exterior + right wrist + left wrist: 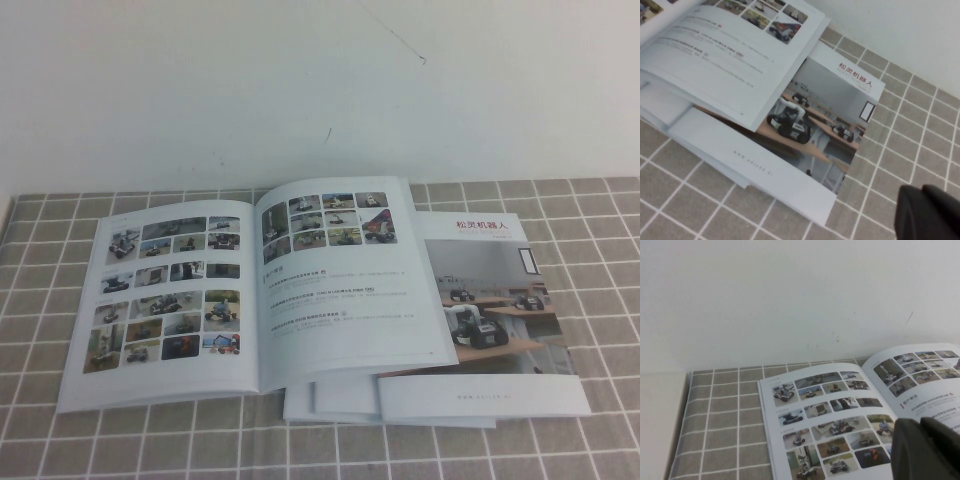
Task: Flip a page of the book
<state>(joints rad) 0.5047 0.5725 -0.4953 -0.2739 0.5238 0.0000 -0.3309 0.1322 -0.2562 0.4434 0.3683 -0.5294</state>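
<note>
The thin, glossy white-paged book (250,290) lies open at the centre of the high view on a grey tablecloth with a white grid (560,440). Its thin glossy white page (170,295) rests flat at centre-left with the photo grid facing up, so I judge the turn done. The book partly overlaps a second booklet with a red Chinese title and a desk photo (495,300) at centre-right, which props up its right half.

Neither arm appears in the high view; both seem drawn back clear of the paper. The left gripper (927,450) is a dark mass at the lower right of the left wrist view, above the book; I cannot tell how its fingers stand. The right gripper (927,212), lower right of its wrist view, hangs over bare cloth beside the second booklet, pressed together on nothing.
</note>
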